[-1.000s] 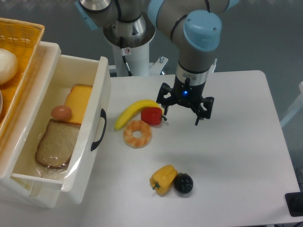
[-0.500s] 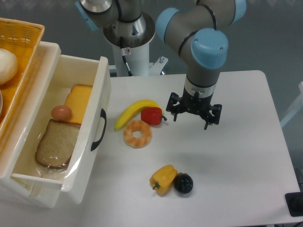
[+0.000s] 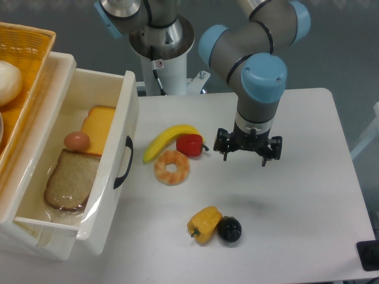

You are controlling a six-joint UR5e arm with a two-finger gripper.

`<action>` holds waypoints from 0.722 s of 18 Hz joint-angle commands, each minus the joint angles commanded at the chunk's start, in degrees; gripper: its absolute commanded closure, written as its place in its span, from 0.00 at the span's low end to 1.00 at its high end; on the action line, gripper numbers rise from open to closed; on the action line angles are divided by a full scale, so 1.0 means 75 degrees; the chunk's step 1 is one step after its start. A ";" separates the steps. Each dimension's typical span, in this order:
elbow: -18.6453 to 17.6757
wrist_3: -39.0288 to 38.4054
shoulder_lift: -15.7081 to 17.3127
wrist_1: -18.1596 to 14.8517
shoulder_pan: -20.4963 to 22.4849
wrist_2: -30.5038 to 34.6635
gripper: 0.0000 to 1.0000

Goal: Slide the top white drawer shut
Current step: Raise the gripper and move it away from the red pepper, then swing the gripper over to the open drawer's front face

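Observation:
The top white drawer (image 3: 112, 195) stands pulled far out at the left, its black arched handle (image 3: 124, 163) facing the table's middle. Inside lie a bread slice (image 3: 71, 180), a cheese slab (image 3: 98, 127) and a brown egg (image 3: 77, 141). My gripper (image 3: 246, 155) hangs open over the table well to the right of the drawer, past the red pepper, with nothing between its fingers.
A banana (image 3: 169, 139), red pepper (image 3: 189, 144) and doughnut-shaped ring (image 3: 172, 167) lie between drawer and gripper. A yellow pepper (image 3: 204, 223) and a black fruit (image 3: 229, 229) sit nearer the front. The yellow wicker basket (image 3: 23, 65) sits on the cabinet at the upper left.
My gripper has moved to the right and slightly toward the front, away from the red pepper. The drawer and the food have not moved.

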 joint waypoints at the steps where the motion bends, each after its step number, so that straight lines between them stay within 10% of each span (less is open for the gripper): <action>1: 0.0000 -0.0187 -0.0058 0.0000 -0.0047 0.0000 0.00; 13: 0.0070 -0.0752 -0.0317 0.0000 -0.0563 -0.0584 0.00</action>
